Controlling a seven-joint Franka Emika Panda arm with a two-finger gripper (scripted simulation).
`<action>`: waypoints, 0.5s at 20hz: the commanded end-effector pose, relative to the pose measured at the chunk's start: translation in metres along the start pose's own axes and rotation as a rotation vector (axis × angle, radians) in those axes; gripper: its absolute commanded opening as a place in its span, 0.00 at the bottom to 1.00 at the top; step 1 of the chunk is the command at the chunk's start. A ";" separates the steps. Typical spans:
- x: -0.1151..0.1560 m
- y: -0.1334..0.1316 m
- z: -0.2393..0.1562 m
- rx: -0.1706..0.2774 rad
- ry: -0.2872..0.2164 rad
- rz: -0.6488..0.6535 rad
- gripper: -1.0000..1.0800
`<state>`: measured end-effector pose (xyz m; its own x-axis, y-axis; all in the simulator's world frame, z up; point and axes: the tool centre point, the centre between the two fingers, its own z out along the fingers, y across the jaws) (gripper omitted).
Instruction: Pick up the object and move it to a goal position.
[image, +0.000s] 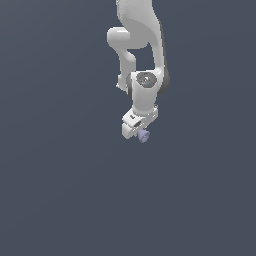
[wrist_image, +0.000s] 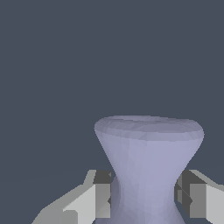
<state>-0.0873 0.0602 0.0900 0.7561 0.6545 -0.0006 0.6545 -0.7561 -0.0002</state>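
Transport appears to be the step in hand: the tool (image: 140, 134) grips the lavender-blue object (image: 144, 136) by its narrow stem, its two fingers (wrist_image: 101, 194) pressed against either side of the waist in the wrist view, with the flared disc end (wrist_image: 148, 129) pointing away from the wrist. In the exterior view the object peeks out just under the white arm (image: 142, 60), at the tool's tip. The next move calls for carrying it steadily to the goal without loosening the grip (the stem tapers, so a slip looks possible). No goal marker shows in either view, and the plain dark background gives no clear counter edge, so the object's height above any surface cannot be told. The stem's lower end is cut off in the wrist view.
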 end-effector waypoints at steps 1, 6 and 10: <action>0.001 -0.001 -0.017 -0.001 0.001 0.000 0.00; 0.003 -0.004 -0.059 0.000 0.001 -0.001 0.00; 0.005 -0.006 -0.101 0.000 0.001 -0.001 0.00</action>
<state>-0.0876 0.0667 0.1744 0.7554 0.6552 0.0002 0.6552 -0.7554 -0.0003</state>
